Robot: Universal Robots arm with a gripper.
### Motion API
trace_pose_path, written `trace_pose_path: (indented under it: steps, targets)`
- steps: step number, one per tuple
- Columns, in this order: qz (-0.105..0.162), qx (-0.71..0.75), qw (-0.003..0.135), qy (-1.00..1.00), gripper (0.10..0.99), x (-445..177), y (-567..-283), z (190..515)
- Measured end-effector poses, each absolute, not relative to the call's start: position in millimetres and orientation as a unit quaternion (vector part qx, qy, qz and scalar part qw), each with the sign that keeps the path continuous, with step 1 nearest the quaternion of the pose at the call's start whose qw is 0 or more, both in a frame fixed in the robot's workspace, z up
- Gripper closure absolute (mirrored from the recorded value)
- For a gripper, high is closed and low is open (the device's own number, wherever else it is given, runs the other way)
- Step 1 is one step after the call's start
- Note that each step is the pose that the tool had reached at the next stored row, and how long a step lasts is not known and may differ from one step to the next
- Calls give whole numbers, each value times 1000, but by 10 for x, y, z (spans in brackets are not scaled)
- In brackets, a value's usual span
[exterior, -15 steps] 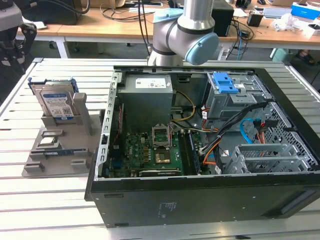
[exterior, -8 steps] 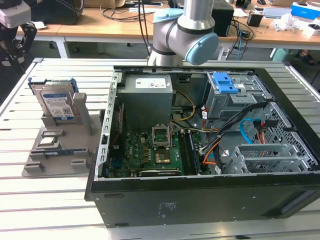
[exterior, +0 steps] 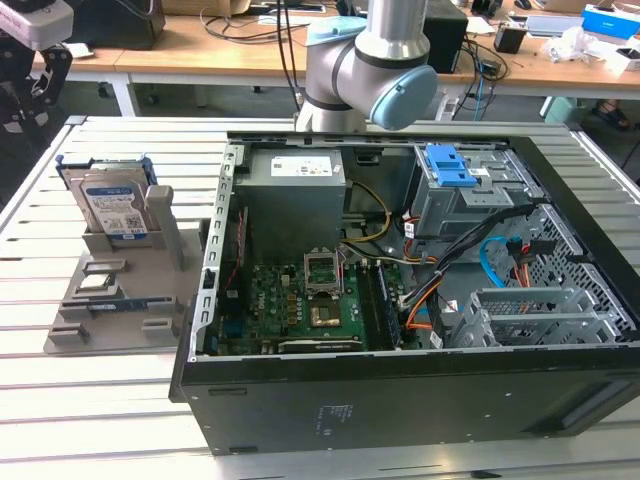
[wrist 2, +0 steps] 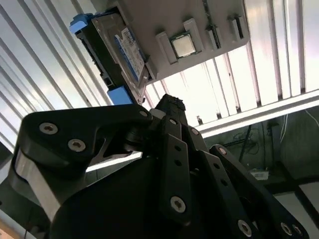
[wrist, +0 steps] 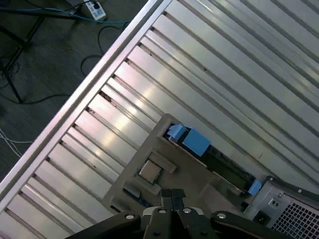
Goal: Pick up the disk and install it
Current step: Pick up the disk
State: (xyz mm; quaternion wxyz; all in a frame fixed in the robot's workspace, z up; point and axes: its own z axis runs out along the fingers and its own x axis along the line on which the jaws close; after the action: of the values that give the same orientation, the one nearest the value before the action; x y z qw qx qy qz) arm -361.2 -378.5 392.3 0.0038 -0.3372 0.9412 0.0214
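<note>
The disk [exterior: 112,205] stands on end in a grey holder's [exterior: 170,235] slot, long axis upright and label facing the exterior camera, at 9 o'clock from the open computer case [exterior: 400,400]. A chip [exterior: 100,281] lies in the holder's recess. The tool [wrist: 172,192], fingers together and empty, hangs above the holder.

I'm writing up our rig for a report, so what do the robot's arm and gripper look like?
The arm is made of silver-grey tubes with rounded joints closed by pale blue caps. The gripper is matte black: a chunky body carrying jointed link-bar fingers, pinned with silver round-headed screws.
</note>
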Motion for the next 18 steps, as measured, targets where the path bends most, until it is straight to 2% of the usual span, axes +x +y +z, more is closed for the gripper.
trace_pose_path:
  steps: [18]
  targets:
    - [22, -494, 0, 869, 980, -3612, -3786, 3923]
